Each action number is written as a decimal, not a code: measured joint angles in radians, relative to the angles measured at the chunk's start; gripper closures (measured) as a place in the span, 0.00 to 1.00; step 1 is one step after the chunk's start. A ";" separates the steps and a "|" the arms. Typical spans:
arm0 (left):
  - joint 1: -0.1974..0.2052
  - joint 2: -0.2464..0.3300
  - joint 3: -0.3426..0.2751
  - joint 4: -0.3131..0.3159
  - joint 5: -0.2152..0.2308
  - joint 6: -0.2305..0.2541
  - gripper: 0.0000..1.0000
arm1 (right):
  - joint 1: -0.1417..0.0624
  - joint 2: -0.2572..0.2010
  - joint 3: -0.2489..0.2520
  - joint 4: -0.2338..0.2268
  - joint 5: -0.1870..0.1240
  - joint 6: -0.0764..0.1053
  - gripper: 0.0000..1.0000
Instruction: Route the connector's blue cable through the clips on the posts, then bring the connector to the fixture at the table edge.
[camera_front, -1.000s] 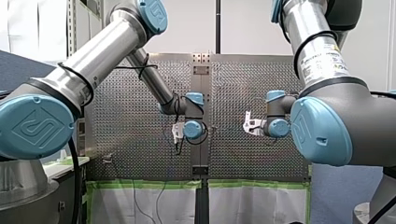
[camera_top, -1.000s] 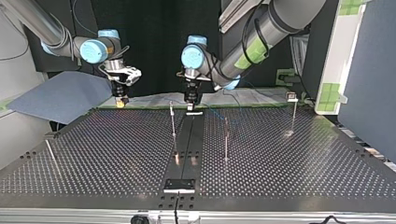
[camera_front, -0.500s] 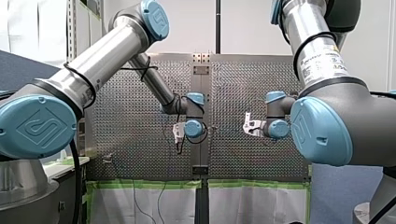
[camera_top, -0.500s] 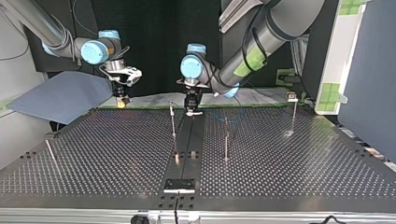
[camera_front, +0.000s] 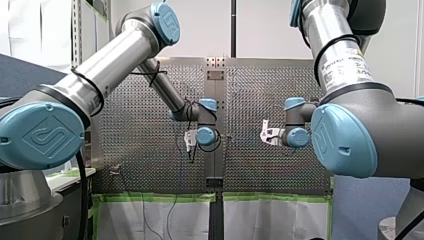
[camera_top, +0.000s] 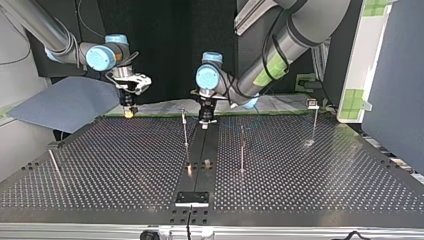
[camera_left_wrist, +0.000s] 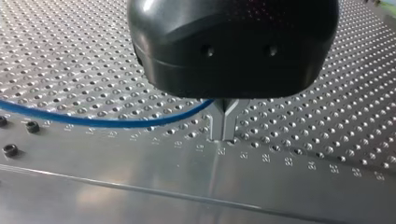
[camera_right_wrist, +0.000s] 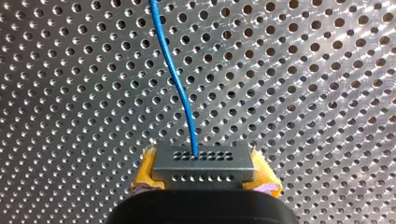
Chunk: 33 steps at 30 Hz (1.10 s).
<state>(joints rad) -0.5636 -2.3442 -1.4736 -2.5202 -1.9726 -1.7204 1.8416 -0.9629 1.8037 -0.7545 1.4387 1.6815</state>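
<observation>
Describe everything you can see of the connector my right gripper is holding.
The connector is a grey rectangular block, metal-looking, with two rows of tiny holes across its face. The blue cable leaves one hole in the row farther from the gripper and runs off over the perforated table. The yellow pads of my right gripper clamp its two short ends.

The perforated desk (camera_top: 325, 180) is carrying a smooth strip (camera_top: 198, 145) down its middle. 4 thin posts (camera_top: 242, 145) are standing on it. A fixture (camera_top: 192, 198) is sitting at the top view's near edge. A blue cable (camera_left_wrist: 93, 122) is curving across the holes.
</observation>
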 joint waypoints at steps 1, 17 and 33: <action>0.001 -0.006 0.007 -0.005 0.002 0.000 0.99 | 0.000 0.000 -0.002 0.001 0.000 0.000 0.94; 0.018 -0.064 0.099 -0.037 0.014 -0.037 0.99 | -0.004 0.058 -0.052 0.018 0.000 -0.002 0.94; 0.025 -0.065 0.111 -0.034 0.016 -0.037 0.99 | -0.012 0.065 -0.125 0.043 -0.018 0.000 0.94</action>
<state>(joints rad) -0.5388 -2.4089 -1.3623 -2.5541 -1.9565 -1.7579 1.8298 -0.8982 1.6788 -0.7117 1.4207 1.6817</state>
